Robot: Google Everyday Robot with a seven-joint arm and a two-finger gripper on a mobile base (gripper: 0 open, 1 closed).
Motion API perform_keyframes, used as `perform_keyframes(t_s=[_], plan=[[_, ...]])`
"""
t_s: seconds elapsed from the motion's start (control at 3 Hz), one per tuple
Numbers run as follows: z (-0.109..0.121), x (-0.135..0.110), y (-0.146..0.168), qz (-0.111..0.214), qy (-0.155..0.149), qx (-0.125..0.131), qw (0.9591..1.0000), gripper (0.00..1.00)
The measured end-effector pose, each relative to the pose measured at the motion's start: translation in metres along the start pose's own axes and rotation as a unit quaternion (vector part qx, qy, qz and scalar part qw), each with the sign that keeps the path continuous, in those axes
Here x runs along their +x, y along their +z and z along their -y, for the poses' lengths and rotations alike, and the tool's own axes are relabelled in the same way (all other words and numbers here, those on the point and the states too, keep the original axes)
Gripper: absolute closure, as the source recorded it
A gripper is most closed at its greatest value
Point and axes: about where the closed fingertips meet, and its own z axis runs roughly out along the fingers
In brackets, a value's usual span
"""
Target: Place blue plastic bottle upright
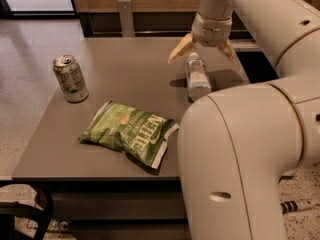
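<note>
The blue plastic bottle (197, 77) stands on the grey table (125, 79) at its right side, clear with a white cap and pale label, partly hidden below by my arm's large white link. My gripper (204, 54) hangs just above and behind the bottle's top. Its two tan fingers (181, 48) are spread wide, one on each side of the cap, touching nothing.
A green-and-white drink can (70, 78) stands upright at the table's left. A green chip bag (129, 131) lies flat near the front middle. My arm's big white link (245, 159) covers the table's right front. A chair back (126, 17) stands in front of the table.
</note>
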Motion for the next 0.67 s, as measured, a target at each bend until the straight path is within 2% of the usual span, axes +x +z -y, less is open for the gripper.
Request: perform_keyframes(t_s=[0.33, 0.67], plan=[[-0.0086, -0.0022, 0.0115, -0.003, -0.021, -0.008, 0.9997, 0.00], [-0.0101, -0.0019, 0.0202, 0.000, -0.035, -0.005, 0.9994, 0.00]])
